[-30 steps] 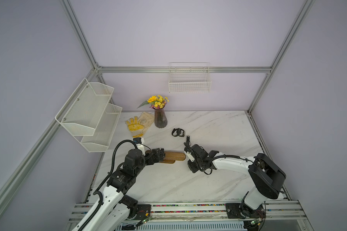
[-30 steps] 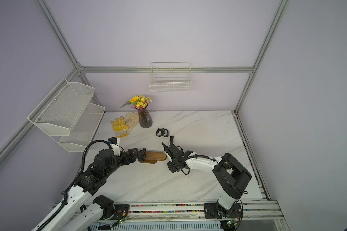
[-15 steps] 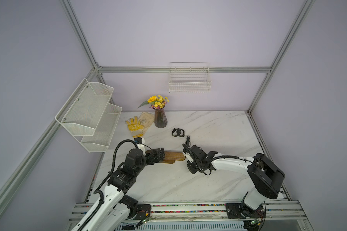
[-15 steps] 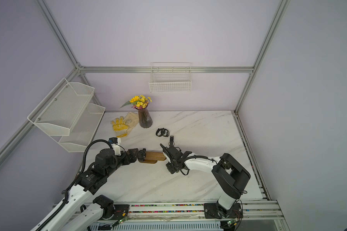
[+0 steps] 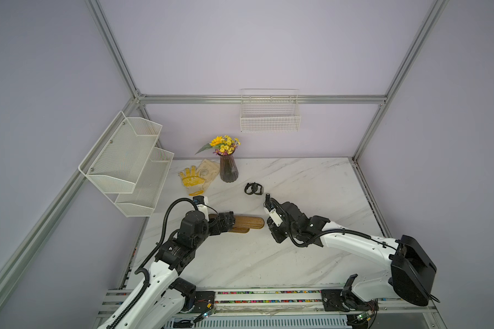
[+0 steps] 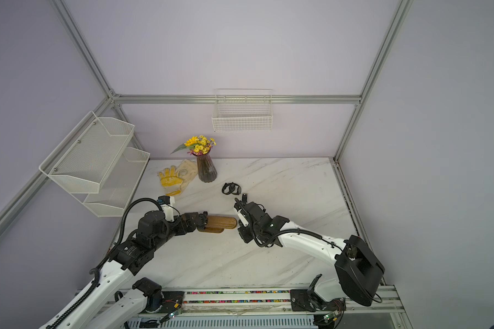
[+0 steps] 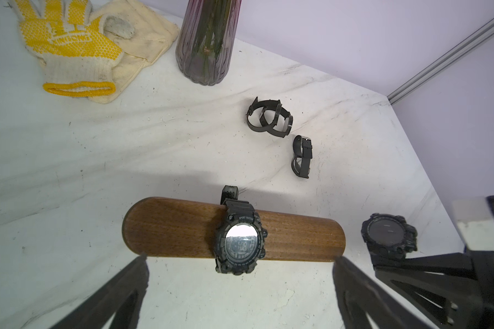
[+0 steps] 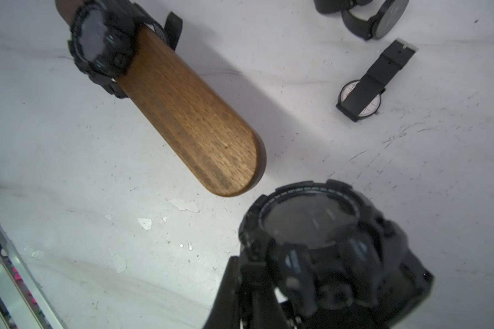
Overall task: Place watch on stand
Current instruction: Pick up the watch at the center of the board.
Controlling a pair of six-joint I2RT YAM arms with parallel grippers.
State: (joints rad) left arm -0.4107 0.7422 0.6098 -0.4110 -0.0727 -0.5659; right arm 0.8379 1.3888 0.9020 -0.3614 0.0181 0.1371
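Holding: my right gripper (image 5: 267, 200) pinches a chunky black watch (image 8: 311, 225), just off the stand (image 7: 177, 225) end.
My left gripper (image 7: 240, 264): spread wide, nothing between its fingers.
Writing: "SPORT WATCH" on the strapped watch (image 7: 240, 242), just ahead of my left gripper.
Count: five watches in all; three slim watches (image 7: 270, 119) lie beyond my right gripper.

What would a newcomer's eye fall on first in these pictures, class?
The long brown wooden bar stand on the white marble table, with a chunky black sport watch strapped around it, draws the eye first. Next comes a second chunky black sport watch held in the right gripper just off the stand's free rounded end. Farther back, slim black watches lie near a ribbed purple vase of yellow flowers.
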